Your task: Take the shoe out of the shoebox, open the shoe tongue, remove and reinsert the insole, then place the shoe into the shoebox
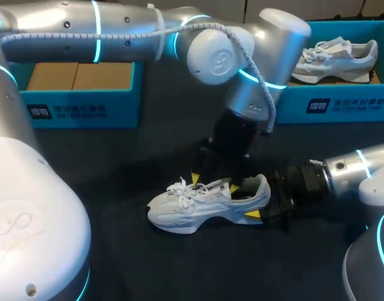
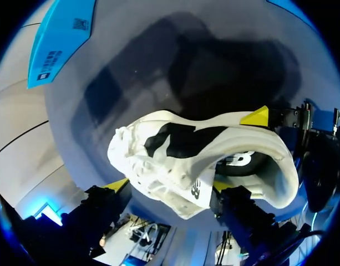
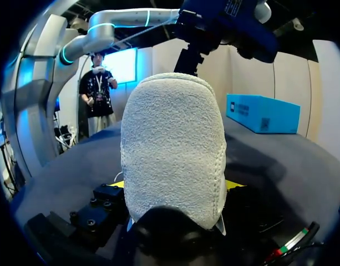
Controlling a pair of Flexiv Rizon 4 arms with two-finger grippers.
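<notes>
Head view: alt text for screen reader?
A white sneaker stands on a black table, right fingers clamped on its heel, left arm above its laces. Behind, a left shoebox and a right shoebox holding a second sneaker.

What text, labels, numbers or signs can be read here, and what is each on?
Front label of left shoebox: white print, too blurred to read.
Front label of right shoebox: white print, too blurred to read.
Side of shoe on the table: small dark mark, not legible.
No text reads clearly.
</notes>
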